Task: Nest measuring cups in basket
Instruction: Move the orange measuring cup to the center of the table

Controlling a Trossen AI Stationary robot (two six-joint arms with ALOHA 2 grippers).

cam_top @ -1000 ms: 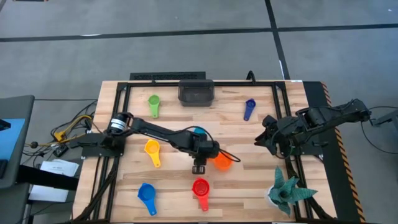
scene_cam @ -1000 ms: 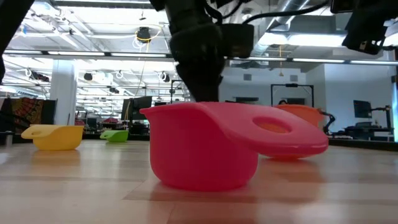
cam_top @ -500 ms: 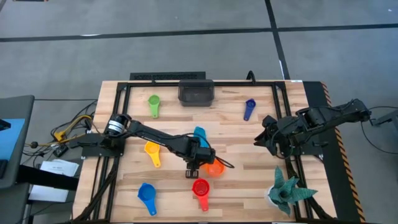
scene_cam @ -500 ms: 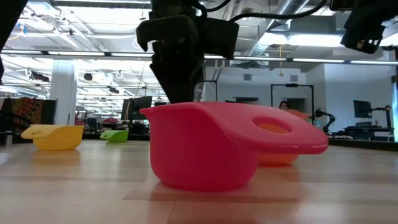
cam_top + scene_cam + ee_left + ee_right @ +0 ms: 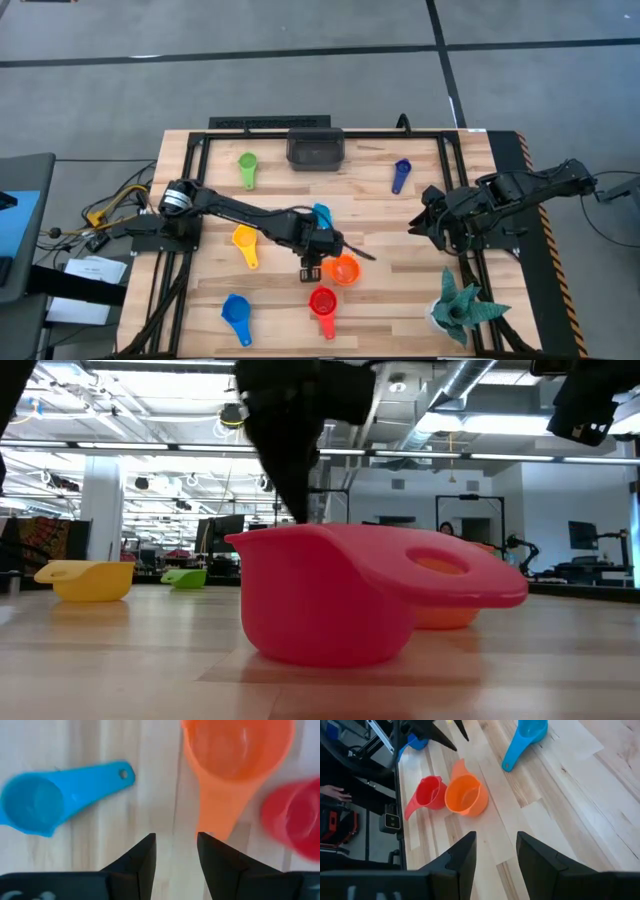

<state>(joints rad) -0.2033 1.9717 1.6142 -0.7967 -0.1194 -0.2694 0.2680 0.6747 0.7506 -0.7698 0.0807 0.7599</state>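
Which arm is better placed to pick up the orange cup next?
Left. The left end effector hovers open just beside the orange cup, its handle near the fingers in the left wrist view. The right end effector waits farther off, near the table's right edge.

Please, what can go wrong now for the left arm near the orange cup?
1. The left gripper is open with the orange cup's handle beside its jaws, not between them; closing now may miss or push the cup.
2. The red cup lies close beside the orange one, so a push could knock it.
3. The basket is far across the table; a weak grip could drop the cup.
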